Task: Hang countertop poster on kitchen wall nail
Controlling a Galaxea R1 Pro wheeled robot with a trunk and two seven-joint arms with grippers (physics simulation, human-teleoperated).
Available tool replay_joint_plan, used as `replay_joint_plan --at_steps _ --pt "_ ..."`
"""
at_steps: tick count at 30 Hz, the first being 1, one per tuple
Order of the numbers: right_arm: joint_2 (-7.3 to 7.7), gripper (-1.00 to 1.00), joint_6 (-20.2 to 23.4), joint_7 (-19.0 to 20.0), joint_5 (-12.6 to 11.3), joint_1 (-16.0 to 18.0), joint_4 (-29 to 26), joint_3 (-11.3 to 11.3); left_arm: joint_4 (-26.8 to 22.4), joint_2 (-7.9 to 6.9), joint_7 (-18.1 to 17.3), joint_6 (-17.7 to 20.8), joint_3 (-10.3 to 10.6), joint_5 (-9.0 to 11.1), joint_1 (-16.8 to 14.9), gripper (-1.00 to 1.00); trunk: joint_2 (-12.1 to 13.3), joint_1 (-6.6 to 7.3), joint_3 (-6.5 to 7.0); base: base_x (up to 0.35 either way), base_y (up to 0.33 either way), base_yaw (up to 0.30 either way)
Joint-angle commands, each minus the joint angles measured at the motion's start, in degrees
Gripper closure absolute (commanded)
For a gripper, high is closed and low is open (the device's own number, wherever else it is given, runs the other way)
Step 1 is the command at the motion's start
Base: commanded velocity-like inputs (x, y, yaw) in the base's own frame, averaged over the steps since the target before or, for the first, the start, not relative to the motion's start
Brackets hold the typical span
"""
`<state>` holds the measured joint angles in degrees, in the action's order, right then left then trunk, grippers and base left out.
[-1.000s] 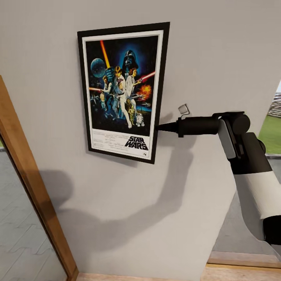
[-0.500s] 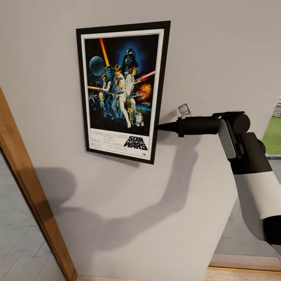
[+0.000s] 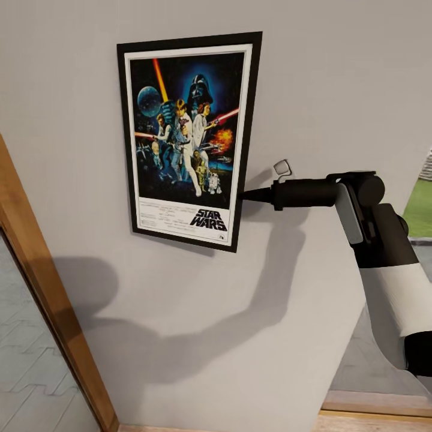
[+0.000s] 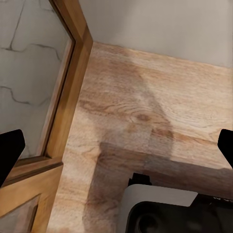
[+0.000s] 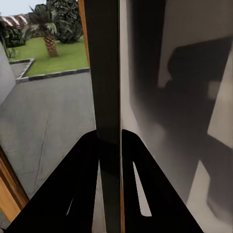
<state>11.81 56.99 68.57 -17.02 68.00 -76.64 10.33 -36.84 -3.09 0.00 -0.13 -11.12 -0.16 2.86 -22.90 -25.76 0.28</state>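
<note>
poster (image 3: pixel 187 138): 1, at 11 o'clock | right gripper (image 3: pixel 245 195): 1, at 3 o'clock | wall nails: count unclear | wooden door frame (image 3: pixel 48 300): 1

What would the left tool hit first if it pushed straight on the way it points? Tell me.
Probably the wooden floor: the left wrist view looks along the open left tool at those planks, with a wooden frame to one side. Depth is unclear.

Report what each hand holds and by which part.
The right hand grips the poster by its right edge, low on the frame, fingers closed on the thin edge. The left hand holds nothing.
</note>
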Motion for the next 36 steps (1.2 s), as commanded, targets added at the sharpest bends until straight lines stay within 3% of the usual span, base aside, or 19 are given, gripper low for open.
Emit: replay_joint_plan --at_steps 1,36 --pt "0.05 1.0 -0.3 0.1 1.1 0.0 0.1 0.0 -0.1 0.01 0.0 0.0 0.0 0.0 0.0 -1.0 0.0 -0.02 -0.01 0.0 0.0 0.0" --pt "0.07 1.0 -0.3 0.2 1.0 0.0 -0.1 0.0 -0.1 0.01 0.0 0.0 0.0 0.0 0.0 -1.0 0.0 -0.02 -0.01 0.0 0.0 0.0"
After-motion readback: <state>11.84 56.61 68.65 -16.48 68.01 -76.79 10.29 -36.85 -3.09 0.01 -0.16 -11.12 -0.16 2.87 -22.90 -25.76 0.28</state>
